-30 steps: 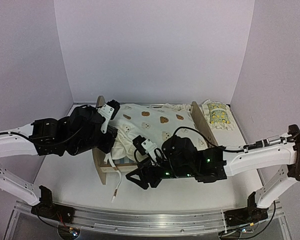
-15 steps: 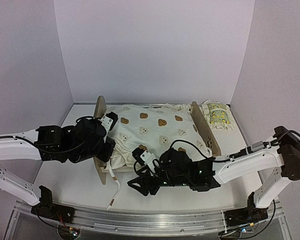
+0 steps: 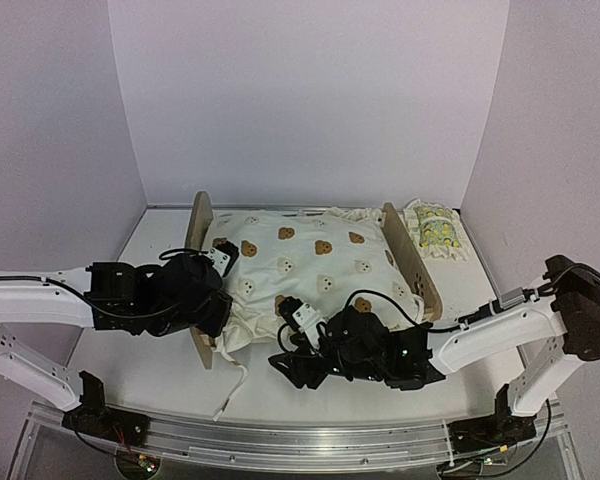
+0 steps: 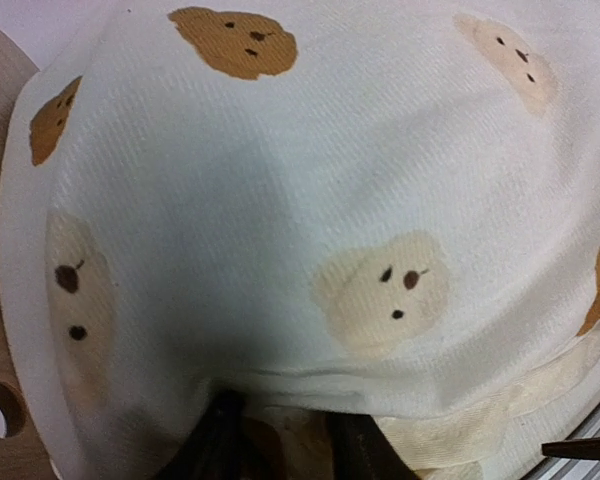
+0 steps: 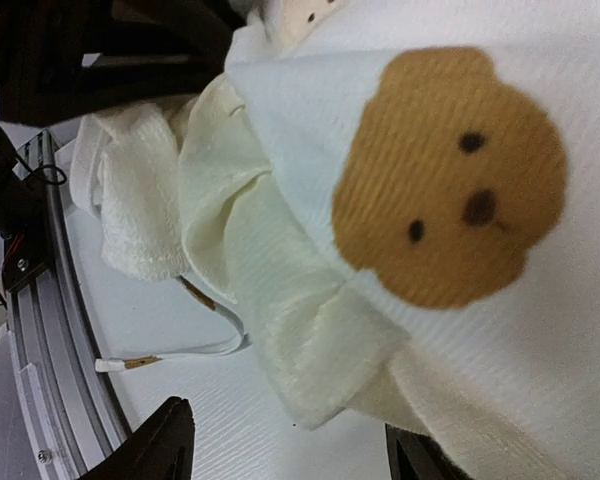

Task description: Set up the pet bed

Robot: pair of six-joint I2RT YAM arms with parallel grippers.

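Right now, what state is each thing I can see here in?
pet bed: upright on the table, cushion filling it.
cushion: lying in the bed, near edge rumpled and spilling over.
lemon-print pillow: flat on the table, outside the bed.
left tool: at the cushion's edge, grip unclear.
right tool: open, by the cushion's near corner.

pet bed (image 3: 412,258) matt light wood w/ ribbed cloth cushion (image 4: 280,200).

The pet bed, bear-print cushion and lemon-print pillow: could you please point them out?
pet bed (image 3: 414,265), top view, end board nearest the pillow.
bear-print cushion (image 3: 310,262), top view, middle of top.
lemon-print pillow (image 3: 435,232), top view, centre.
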